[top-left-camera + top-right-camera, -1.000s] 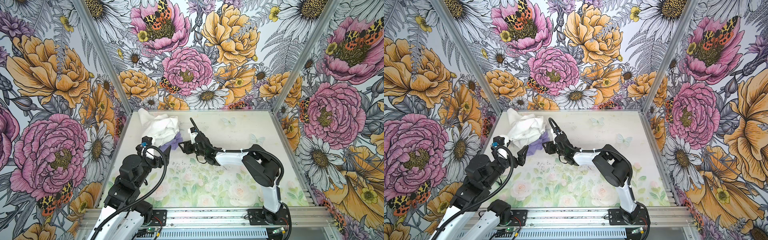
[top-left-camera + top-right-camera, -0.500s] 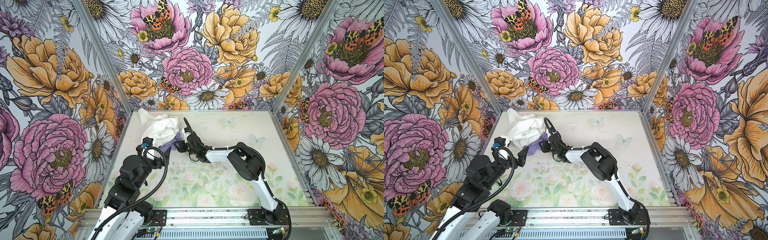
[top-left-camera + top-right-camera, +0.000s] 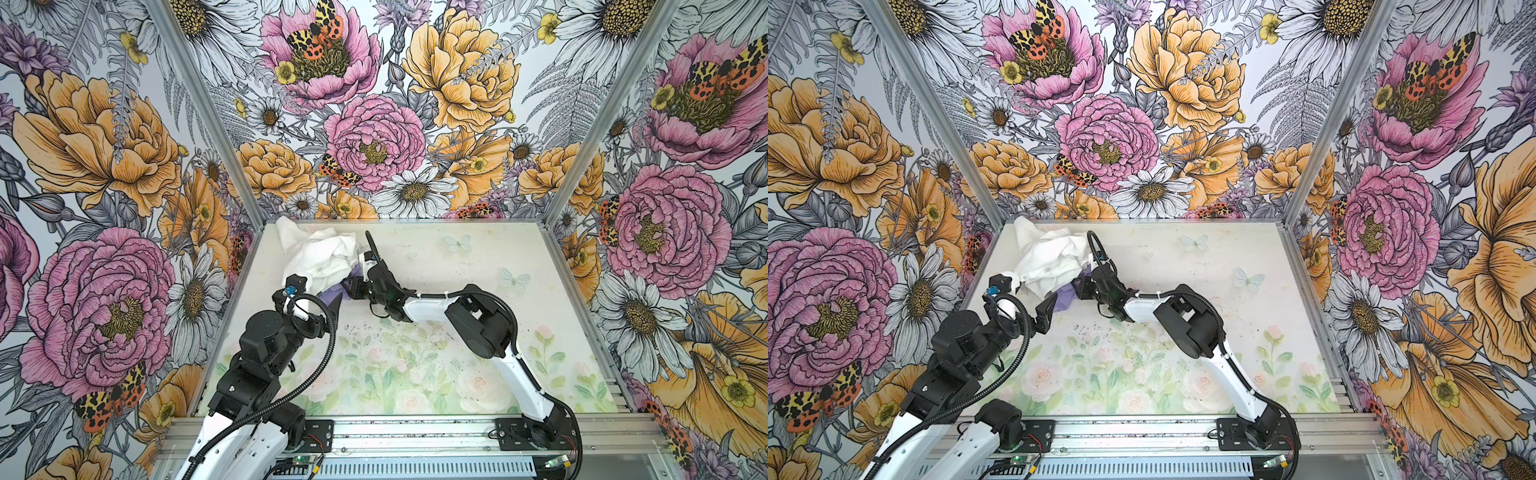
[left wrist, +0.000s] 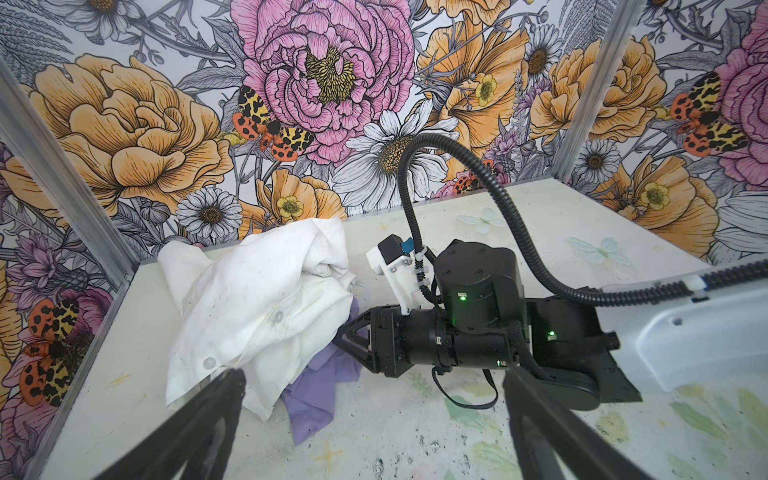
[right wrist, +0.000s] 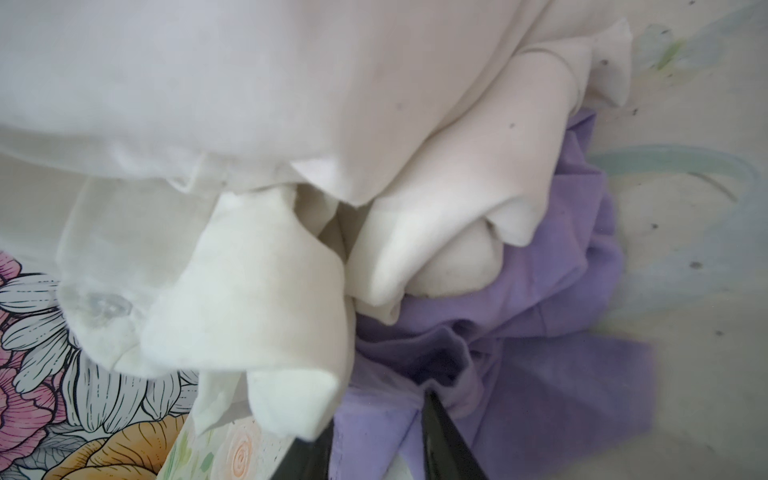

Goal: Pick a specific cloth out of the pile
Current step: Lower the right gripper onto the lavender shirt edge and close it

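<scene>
A fold of the lavender cloth (image 5: 478, 365) is pinched, apparently, by the right hand (image 5: 376, 453) beneath the white cloth (image 4: 257, 299). The left hand (image 4: 374, 424) is held wide, just beside the pile (image 3: 322, 259), gripping nothing.

The pile (image 3: 320, 257) sits in the far left corner of the table (image 3: 457, 257), against the back wall. The white cloth (image 4: 257, 299) lies on top; the cloth (image 4: 320, 386) I want lies under it, poking out at its near edge onto the table. My right gripper (image 4: 345, 338) reaches across from the right and meets the pile's near right side, with a fold of the cloth (image 5: 374, 419) between its fingers. My left gripper (image 3: 332, 305) hangs just before the pile, apart from it.
</scene>
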Controlling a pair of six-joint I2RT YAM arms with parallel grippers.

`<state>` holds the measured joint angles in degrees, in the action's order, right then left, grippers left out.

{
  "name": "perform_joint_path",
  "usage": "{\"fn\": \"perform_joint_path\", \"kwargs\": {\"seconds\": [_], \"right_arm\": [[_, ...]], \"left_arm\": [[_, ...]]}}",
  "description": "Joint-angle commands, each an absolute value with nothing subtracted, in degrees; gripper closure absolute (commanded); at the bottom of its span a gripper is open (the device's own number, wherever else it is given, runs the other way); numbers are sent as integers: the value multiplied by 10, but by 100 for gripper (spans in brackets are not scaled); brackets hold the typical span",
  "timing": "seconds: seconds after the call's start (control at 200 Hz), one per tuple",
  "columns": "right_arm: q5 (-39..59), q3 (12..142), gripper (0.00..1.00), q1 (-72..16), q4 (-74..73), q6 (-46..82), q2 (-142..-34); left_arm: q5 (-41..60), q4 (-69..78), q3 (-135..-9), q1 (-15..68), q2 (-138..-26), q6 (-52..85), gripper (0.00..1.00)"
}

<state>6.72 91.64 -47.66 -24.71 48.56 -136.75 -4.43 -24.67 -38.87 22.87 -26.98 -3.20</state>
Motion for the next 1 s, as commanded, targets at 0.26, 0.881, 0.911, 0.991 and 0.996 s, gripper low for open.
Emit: {"fn": "perform_joint_path", "kwargs": {"seconds": [0.26,0.881,0.911,0.991,0.996], "right_arm": [[14,933,58,-470,-254,528,-1392],[51,999,53,-458,-267,620,-1450],[56,1003,53,-458,-270,627,-1454],[65,1012,58,-457,-272,645,-1464],[66,1013,59,-457,-273,646,-1464]], "left_arm": [[-34,-248,-380,232,-265,-40,1],[-28,-248,-380,232,-267,-40,1],[-28,-248,-380,232,-267,-41,1],[-27,-248,-380,232,-267,-41,1],[-27,-248,-380,232,-267,-41,1]]}}
